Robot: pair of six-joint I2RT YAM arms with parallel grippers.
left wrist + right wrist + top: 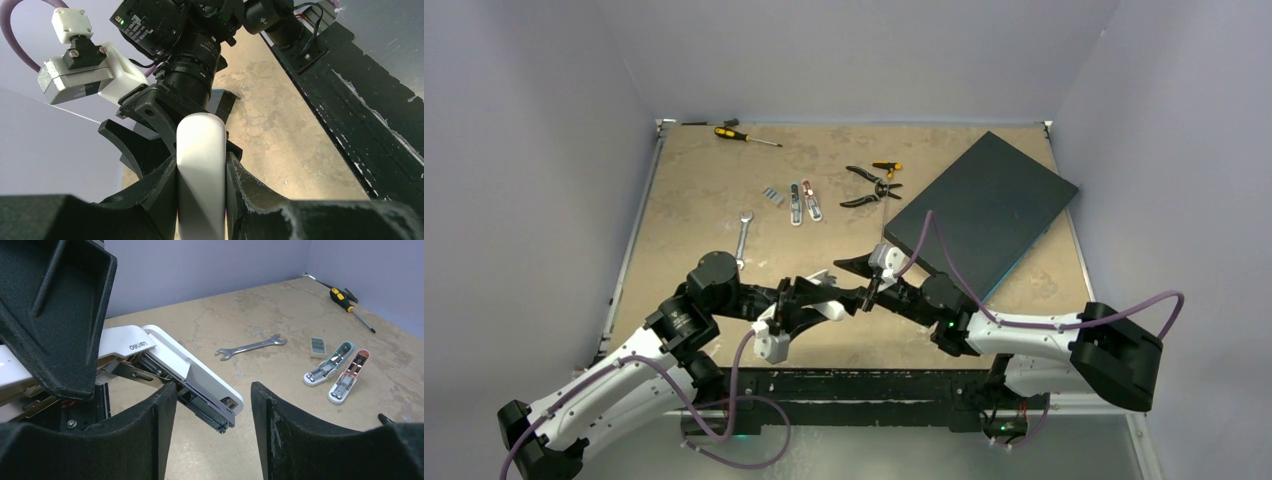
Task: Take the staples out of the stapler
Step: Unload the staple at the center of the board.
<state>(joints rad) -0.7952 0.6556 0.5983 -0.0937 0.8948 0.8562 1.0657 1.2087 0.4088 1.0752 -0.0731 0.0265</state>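
Note:
A white stapler [827, 306] is held off the table, my left gripper [796, 298] shut on its body. In the left wrist view the white body [201, 150] is clamped between both fingers of the left gripper [201, 167]. The stapler [165, 352] is hinged open, and its dark magazine tip [220, 422] pokes between the fingers of my right gripper [214, 390], which is open and not touching it. The right gripper [869, 285] faces the stapler's front end. A small grey ribbed block of staples [772, 195] [317, 346] lies on the table farther back.
Two small staplers [804, 202] [337, 375] lie beside the staples. A wrench [744, 235] [252, 346], pliers [871, 187] and a yellow-handled screwdriver [746, 136] [350, 302] lie farther back. A dark board [984, 210] rests at the right, walls on three sides.

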